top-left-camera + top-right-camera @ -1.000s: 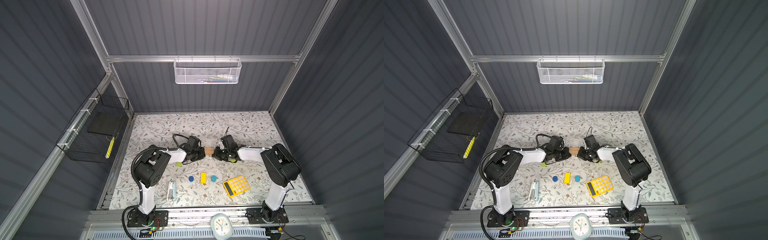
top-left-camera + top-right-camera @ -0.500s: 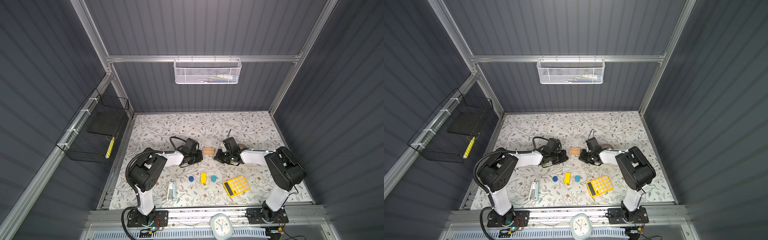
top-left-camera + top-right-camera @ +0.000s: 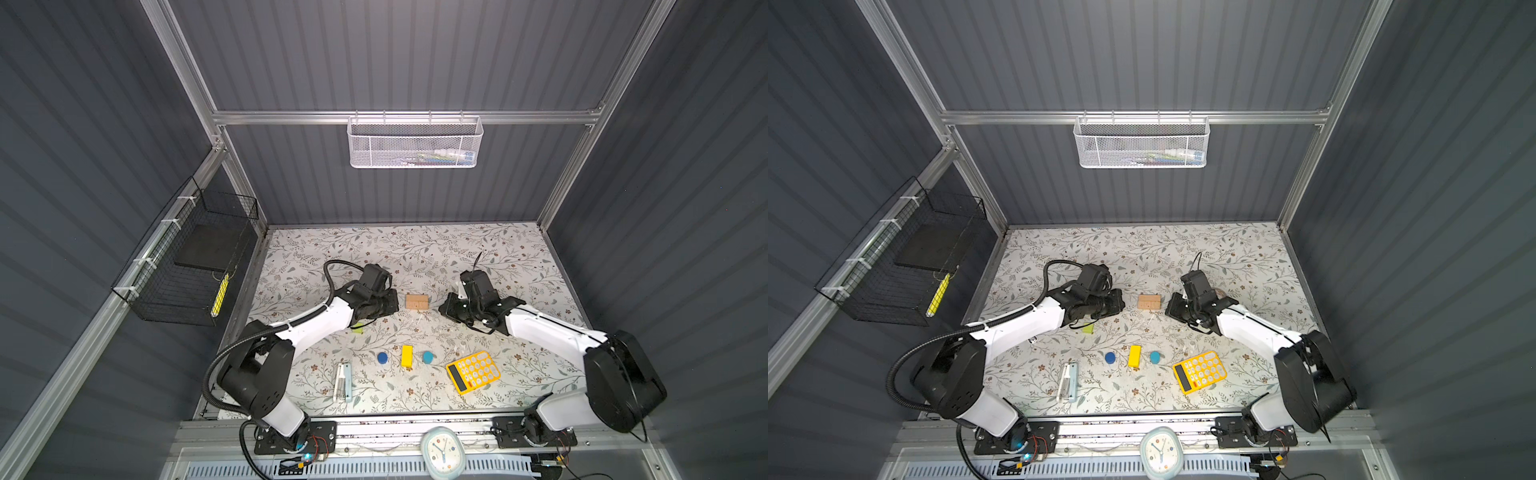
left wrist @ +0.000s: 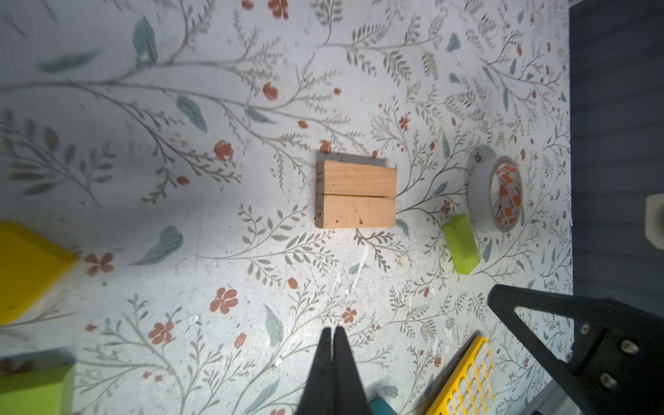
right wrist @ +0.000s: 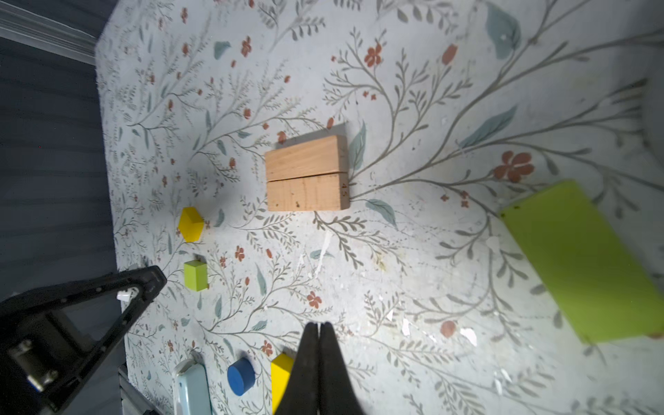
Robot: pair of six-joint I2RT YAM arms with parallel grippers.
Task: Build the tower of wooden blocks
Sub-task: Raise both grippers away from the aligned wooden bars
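the two tan wooden bars (image 3: 417, 302) lie flat on the floral table (image 3: 415, 249), side by side and touching. the left gripper (image 4: 332, 328) and right gripper (image 5: 319, 325) flank them, each near but apart, fingers pressed together and empty.

On my left wrist feed the yellow block (image 4: 25, 266) is blurred and cut by the edge (the calculator (image 4: 463, 381) is cut too); in both top views my left arm (image 3: 316, 328) half-covers a lime-green block (image 3: 356, 331).
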